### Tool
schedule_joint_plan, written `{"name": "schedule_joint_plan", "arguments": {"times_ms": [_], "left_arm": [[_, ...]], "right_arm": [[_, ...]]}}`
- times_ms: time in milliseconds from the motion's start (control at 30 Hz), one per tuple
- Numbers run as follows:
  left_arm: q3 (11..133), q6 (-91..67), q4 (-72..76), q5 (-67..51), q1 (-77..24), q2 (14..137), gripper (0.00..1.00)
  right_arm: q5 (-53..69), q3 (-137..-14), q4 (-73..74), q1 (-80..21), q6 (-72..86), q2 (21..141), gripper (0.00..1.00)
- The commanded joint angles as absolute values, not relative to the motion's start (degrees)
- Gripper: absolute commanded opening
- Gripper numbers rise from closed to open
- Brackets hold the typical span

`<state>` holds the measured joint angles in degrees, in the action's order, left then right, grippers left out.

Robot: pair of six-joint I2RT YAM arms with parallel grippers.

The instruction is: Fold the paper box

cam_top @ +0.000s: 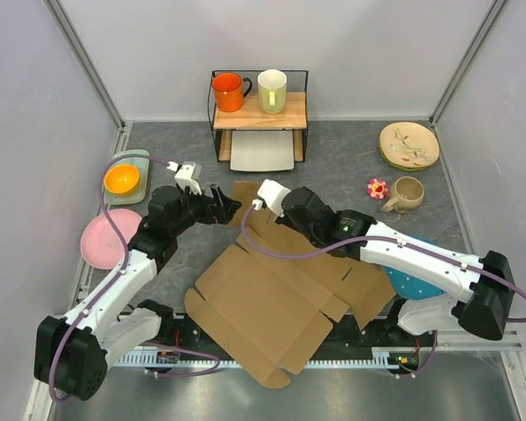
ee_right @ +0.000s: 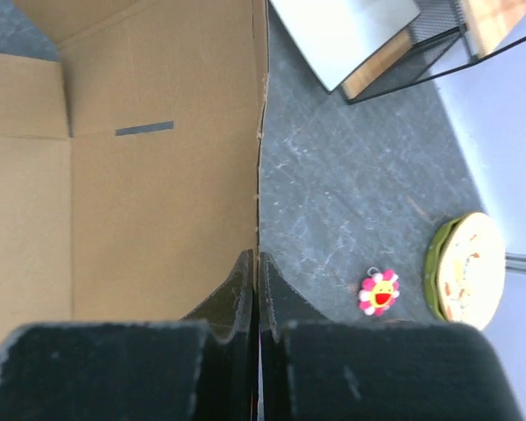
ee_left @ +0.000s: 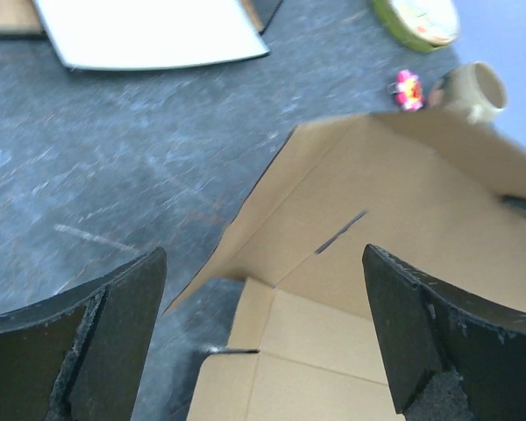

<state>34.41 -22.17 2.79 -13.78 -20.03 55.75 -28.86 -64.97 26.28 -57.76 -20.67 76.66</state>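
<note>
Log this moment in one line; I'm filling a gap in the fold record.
paper box: mostly flat, far flap raised | left gripper: open, holding nothing | right gripper: shut on the flap's edge

You are looking at an orange mug (cam_top: 229, 91) and a pale mug (cam_top: 272, 90) sitting on the wooden shelf (cam_top: 254, 119); a flower toy (cam_top: 377, 188) is lying beside a beige cup (cam_top: 407, 193).

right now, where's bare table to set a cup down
Bare mat between the shelf and the patterned plate, back right, and between the shelf and the green tray, back left. Crowded: the cardboard box covers the middle and front; bowl, tray and pink plate line the left edge.
</note>
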Motion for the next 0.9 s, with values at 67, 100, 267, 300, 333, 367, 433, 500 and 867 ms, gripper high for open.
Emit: {"name": "schedule_joint_plan", "arguments": {"times_ms": [67,100,267,300,333,367,433,500,867], "left_arm": [[38.1,-20.1,14.5,-23.6,-19.9,55.3,0.99],[39.2,-19.4,13.9,-23.8,-19.9,56.2,0.99],[40.3,-17.5,13.5,-23.6,-19.9,56.7,0.98],[39.7,-17.4,14.2,-23.7,-19.9,56.3,0.98],[38.6,-17.2,15.9,-23.7,-19.9,55.7,0.98],[38.1,-16.8,16.8,-24.1,-19.9,54.9,0.98],[37.1,-15.4,18.5,-26.2,-19.9,54.4,0.98],[36.9,-14.3,19.6,-27.4,-19.9,54.2,0.98],[33.6,-14.9,27.5,-30.8,-19.9,52.6,0.98]], "right_arm": [[-14.0,-68.4,32.7,-56.0,-11.2,75.1,0.01],[-11.6,-69.2,33.1,-55.1,-9.9,75.2,0.01],[3.0,-69.3,33.7,-49.1,-4.2,73.4,0.01],[4.3,-69.3,33.9,-48.3,-4.1,73.1,0.00],[5.0,-69.3,34.1,-46.9,-4.1,73.0,0.00],[6.5,-69.4,34.3,-46.4,-4.2,72.6,0.00],[7.5,-69.5,35.0,-45.4,-4.3,72.6,0.00],[11.1,-69.8,35.0,-44.3,-3.3,72.8,0.00],[22.9,-69.9,34.0,-39.4,1.3,72.8,0.00]]}}
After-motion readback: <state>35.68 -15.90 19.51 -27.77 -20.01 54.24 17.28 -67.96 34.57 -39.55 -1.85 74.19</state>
